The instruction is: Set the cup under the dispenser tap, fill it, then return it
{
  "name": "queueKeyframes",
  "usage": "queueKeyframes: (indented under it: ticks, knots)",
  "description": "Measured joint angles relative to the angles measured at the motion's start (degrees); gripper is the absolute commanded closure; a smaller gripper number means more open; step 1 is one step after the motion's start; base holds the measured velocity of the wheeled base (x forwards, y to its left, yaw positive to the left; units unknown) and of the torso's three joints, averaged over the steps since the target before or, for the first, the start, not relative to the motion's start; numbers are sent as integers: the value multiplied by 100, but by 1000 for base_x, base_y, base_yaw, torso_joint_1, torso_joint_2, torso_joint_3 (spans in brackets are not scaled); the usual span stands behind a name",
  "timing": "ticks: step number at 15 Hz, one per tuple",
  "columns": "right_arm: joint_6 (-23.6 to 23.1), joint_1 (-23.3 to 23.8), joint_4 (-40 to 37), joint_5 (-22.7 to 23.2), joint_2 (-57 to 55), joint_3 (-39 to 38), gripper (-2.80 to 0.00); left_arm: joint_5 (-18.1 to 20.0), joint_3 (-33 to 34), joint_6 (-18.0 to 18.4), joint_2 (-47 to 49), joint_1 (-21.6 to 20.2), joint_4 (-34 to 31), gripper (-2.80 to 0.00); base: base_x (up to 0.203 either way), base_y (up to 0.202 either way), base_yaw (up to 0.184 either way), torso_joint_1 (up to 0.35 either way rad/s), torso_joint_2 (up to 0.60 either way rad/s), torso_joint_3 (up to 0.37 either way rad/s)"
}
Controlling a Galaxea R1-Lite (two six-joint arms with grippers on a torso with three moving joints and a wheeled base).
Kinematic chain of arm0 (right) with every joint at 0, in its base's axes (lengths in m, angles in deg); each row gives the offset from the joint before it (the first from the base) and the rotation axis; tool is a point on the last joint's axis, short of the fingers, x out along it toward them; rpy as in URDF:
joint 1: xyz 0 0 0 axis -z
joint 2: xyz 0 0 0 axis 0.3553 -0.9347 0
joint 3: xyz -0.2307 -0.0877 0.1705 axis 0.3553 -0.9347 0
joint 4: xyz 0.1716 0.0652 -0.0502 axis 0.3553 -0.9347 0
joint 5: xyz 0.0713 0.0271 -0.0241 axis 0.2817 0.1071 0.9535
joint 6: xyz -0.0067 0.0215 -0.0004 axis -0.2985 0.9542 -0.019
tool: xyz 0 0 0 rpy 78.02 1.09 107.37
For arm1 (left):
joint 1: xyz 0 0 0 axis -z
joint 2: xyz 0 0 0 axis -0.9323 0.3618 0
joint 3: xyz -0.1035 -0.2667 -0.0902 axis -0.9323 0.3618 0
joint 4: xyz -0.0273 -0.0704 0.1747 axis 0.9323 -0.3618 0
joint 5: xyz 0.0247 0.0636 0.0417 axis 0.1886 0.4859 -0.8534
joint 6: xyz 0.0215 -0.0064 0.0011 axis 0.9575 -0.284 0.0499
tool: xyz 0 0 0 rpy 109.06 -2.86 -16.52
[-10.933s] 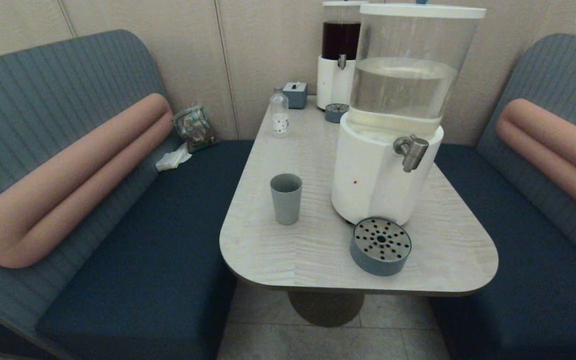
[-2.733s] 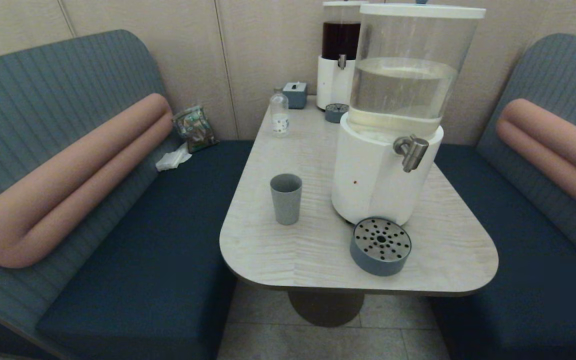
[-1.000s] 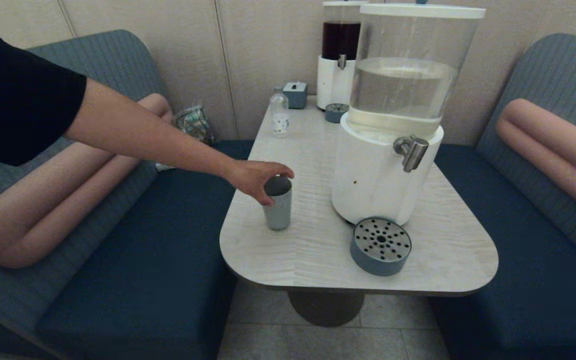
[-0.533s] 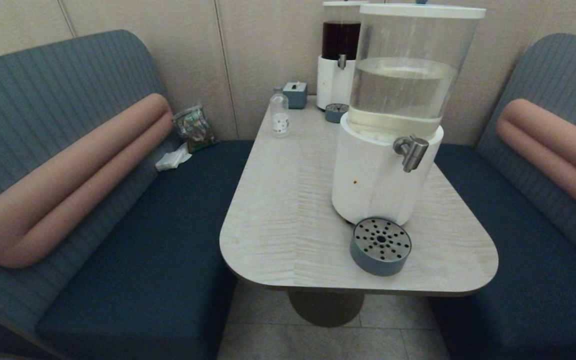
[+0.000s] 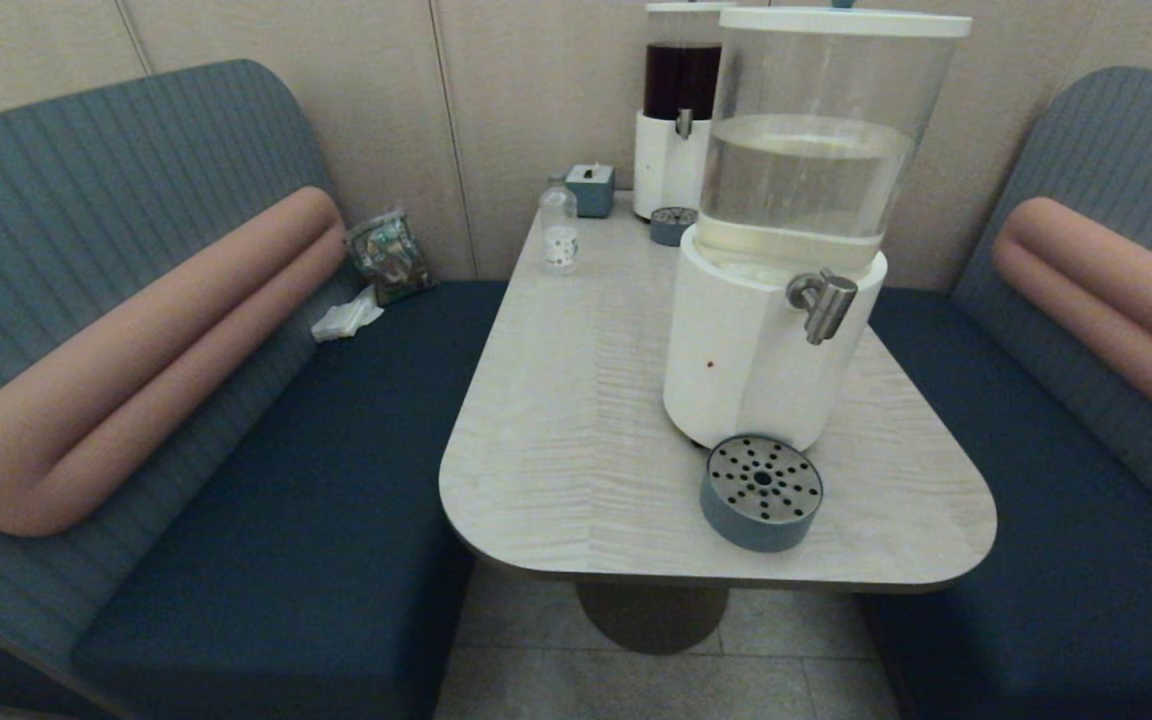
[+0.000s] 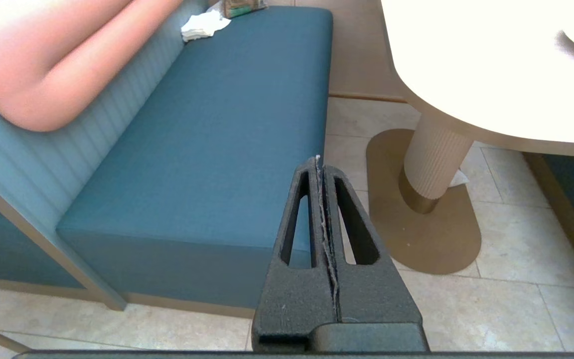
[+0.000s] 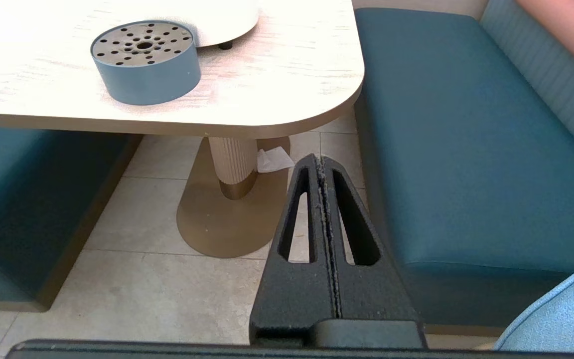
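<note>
Head view: no cup on table; tap ahead above both parked, empty, pressed-shut grippers, left gripper, right gripper nearer.

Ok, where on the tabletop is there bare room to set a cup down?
The widest bare patch is the table's left half, between the small bottle at the back and the near edge, left of the big dispenser. A narrower strip lies right of the drip tray. The back, by the dark dispenser, is crowded.
</note>
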Motion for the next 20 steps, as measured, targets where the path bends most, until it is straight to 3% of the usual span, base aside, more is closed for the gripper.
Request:
queueKeyframes:
  ticks: [20]
  knots:
    - [1,0,0,0,0,0,0,-2,0,-1,0,0,-2,0,0,0,0,0,0,0]
